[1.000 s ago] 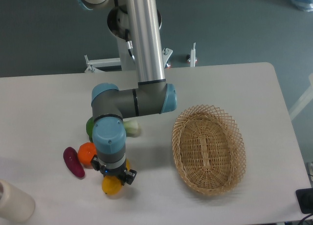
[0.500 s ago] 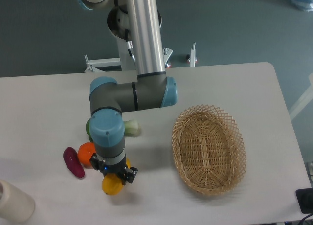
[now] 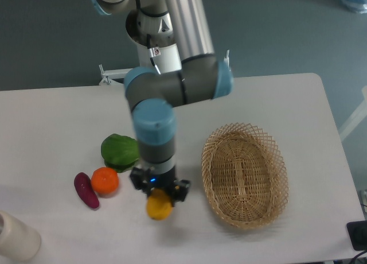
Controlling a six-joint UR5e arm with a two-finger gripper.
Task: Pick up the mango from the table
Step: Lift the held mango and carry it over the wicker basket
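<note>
The mango (image 3: 159, 209), yellow shading to orange, hangs under my gripper (image 3: 159, 196), whose fingers are shut on its upper part. It appears lifted off the white table (image 3: 51, 120), a little left of the basket. The wrist hides the top of the fruit.
A wicker basket (image 3: 245, 175) lies to the right. To the left sit a round orange fruit (image 3: 105, 181), a dark purple eggplant (image 3: 86, 190) and a green leafy vegetable (image 3: 120, 151). A pale cylinder (image 3: 16, 236) stands at the front left corner.
The arm has swung right and risen with the mango in its grip, carrying it away from the orange fruit. The green vegetable's leafy part is now uncovered.
</note>
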